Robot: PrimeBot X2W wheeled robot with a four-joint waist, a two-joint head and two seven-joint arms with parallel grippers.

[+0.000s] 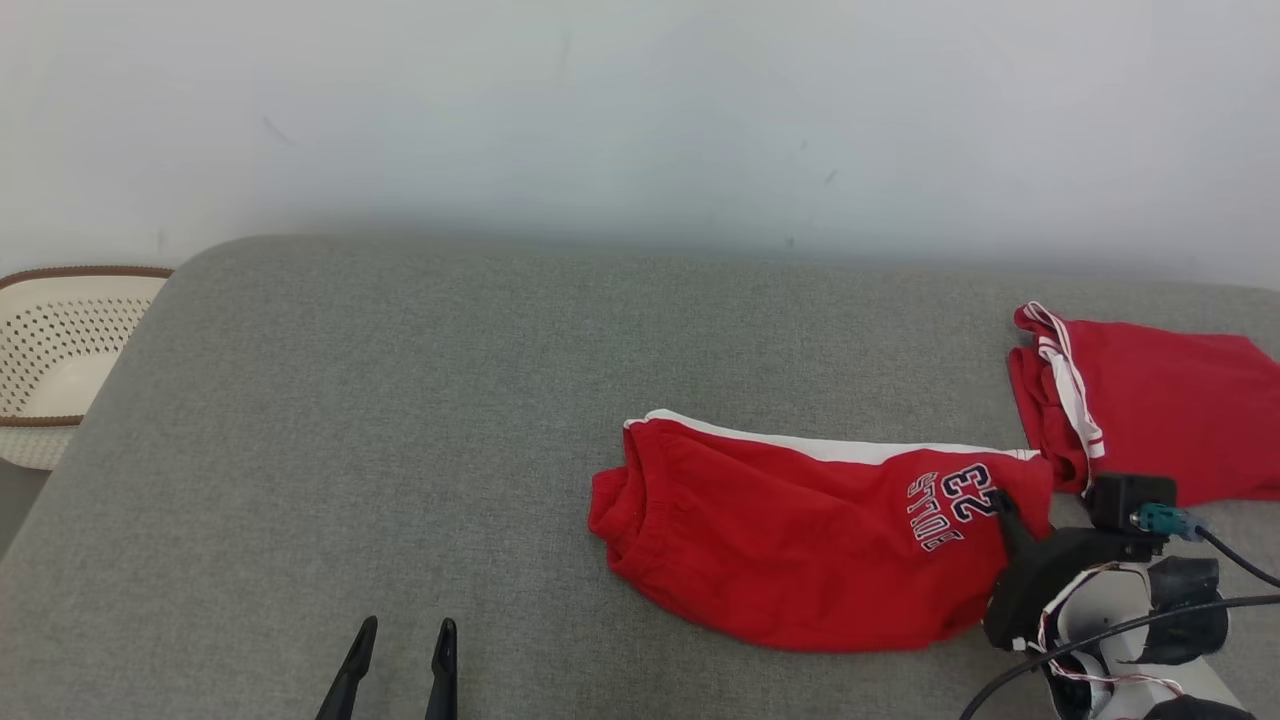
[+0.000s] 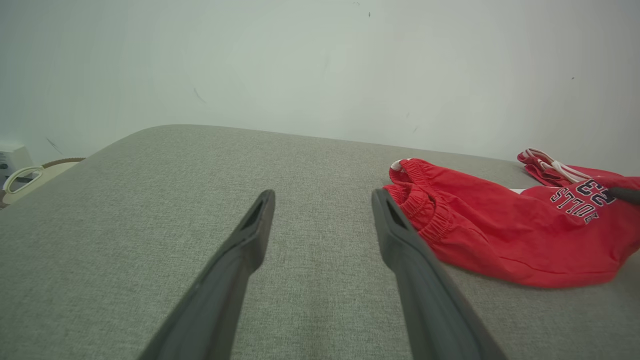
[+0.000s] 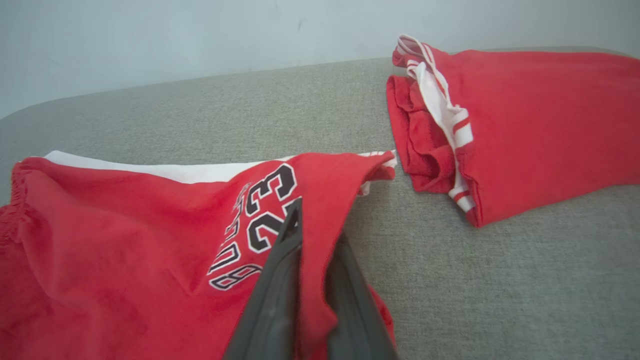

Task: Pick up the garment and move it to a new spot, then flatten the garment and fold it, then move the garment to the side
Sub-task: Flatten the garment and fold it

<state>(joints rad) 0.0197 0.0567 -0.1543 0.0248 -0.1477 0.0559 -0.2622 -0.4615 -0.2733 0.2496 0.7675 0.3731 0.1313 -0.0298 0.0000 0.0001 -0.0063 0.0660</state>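
The garment (image 1: 790, 525) is a pair of red shorts with a white side stripe and a "23" print, lying folded on the grey surface right of centre. It also appears in the left wrist view (image 2: 500, 235) and the right wrist view (image 3: 125, 250). My right gripper (image 1: 1003, 508) is shut on the garment's right hem beside the print; in the right wrist view red cloth is pinched between the fingers (image 3: 280, 270). My left gripper (image 1: 402, 655) stands open at the lower left, holding nothing, its fingers (image 2: 240, 250) just left of the garment's waistband.
A second red garment (image 1: 1150, 410) with white trim lies folded at the right edge, close to the shorts' hem, seen too in the right wrist view (image 3: 525, 130). A perforated cream basket (image 1: 60, 350) sits off the grey padded surface (image 1: 350, 420) at the far left. A white wall rises behind.
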